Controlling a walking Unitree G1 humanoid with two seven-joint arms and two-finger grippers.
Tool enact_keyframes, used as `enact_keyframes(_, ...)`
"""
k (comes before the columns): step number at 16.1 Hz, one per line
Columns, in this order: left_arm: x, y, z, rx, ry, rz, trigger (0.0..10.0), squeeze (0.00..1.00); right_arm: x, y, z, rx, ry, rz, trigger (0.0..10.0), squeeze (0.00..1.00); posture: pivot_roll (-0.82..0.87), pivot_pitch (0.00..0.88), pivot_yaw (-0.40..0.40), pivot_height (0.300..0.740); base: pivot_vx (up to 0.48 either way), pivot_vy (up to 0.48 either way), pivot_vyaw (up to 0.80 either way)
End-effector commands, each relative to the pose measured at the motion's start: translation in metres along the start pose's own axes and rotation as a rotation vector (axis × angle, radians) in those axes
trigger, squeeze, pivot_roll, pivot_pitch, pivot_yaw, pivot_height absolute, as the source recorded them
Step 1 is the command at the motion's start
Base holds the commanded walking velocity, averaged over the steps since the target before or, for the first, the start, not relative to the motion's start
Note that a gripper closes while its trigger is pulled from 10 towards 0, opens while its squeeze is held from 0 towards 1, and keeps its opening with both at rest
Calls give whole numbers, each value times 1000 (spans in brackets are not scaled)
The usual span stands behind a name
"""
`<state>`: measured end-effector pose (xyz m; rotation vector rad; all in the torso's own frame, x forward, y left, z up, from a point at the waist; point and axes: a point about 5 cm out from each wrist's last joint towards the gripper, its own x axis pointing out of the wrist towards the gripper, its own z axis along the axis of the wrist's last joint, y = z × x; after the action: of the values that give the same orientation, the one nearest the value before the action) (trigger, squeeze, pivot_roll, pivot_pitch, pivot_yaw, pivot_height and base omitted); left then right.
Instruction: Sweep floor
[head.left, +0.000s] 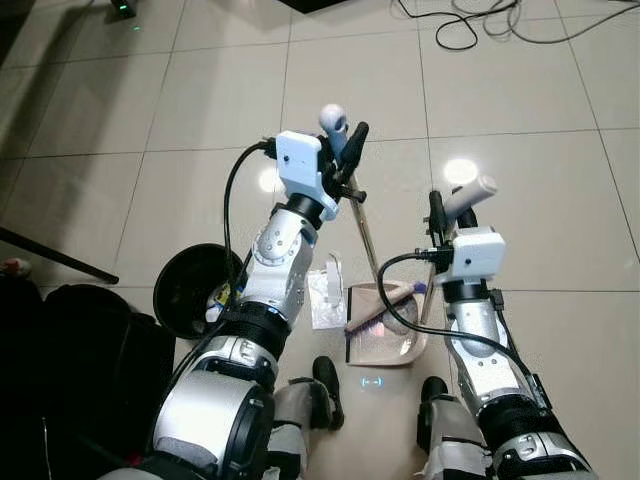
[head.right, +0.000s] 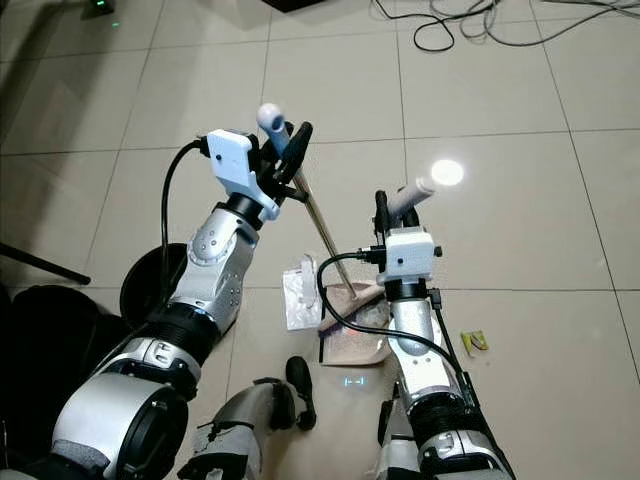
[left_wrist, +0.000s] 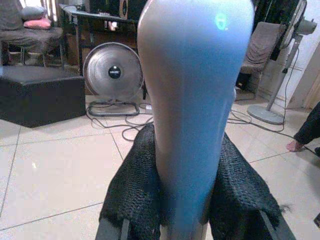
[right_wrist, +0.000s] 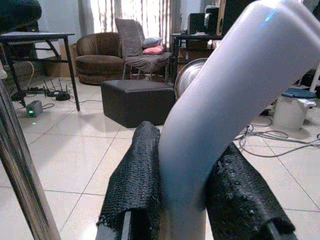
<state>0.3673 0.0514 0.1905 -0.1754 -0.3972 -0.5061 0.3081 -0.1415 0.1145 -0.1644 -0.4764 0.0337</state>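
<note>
Two hands are gripping sweeping tools over the pale tiled floor (head.left: 520, 200): the left hand (head.left: 345, 150) is clamping its black fingers around the rounded grey top of a slim silver-shafted broom handle (head.left: 362, 228), which is slanting down to the pinkish-beige plastic dustpan (head.left: 390, 335) lying just in front of the robot's feet. The right hand (head.left: 448, 212) is squeezing the dustpan's curved grey handle grip (head.left: 470, 194). A crumpled clear plastic wrapper (head.left: 325, 290) is lying just beside the pan, and a round black bin (head.left: 195, 290) is standing to the robot's left.

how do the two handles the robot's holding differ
The left gripper is shut on the broom handle, straight with a rounded tip and held higher. The right gripper is shut on the dustpan handle, bent and held lower. Both are pale grey, each clamped between black fingers.
</note>
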Motion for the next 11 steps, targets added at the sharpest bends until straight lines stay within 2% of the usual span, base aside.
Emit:
enact_keyframes(1, -1, 9, 4, 46, -4, 14, 10000, 0, -8, -2, -9, 7, 57, -14, 10000, 0, 29, 256, 160, 740, 0, 0, 0)
enact_keyframes(3, 3, 34, 24, 106, -37, 83, 10000, 0, -12, -13, -5, 12, 41, -51, 10000, 0, 1, 207, 147, 740, 0, 0, 0)
enact_keyframes(5, 5, 56, 38, 102, -19, 136, 10000, 0, -20, -24, -7, 5, 58, -82, 10000, 0, -37, 152, 137, 740, 0, 0, 0)
enact_keyframes(6, 6, 61, 40, 97, 2, 113, 10000, 0, -20, -32, -6, 7, 53, -109, 10000, 0, -56, 127, 135, 740, 0, 0, 0)
enact_keyframes(7, 6, 67, 43, 76, 10, 102, 10000, 0, -18, -40, -3, 11, 46, -133, 10000, 0, -64, 138, 120, 740, 0, 0, 0)
enact_keyframes(9, 0, 79, 46, 59, 30, 135, 10000, 0, -20, -50, 8, 25, 14, -159, 10000, 0, -92, 74, 119, 740, 0, 0, 0)
enact_keyframes(11, -9, 78, 39, 18, 85, 104, 10000, 0, -22, -59, 21, 39, 15, -158, 10000, 0, -97, 50, 114, 740, 0, 0, 0)
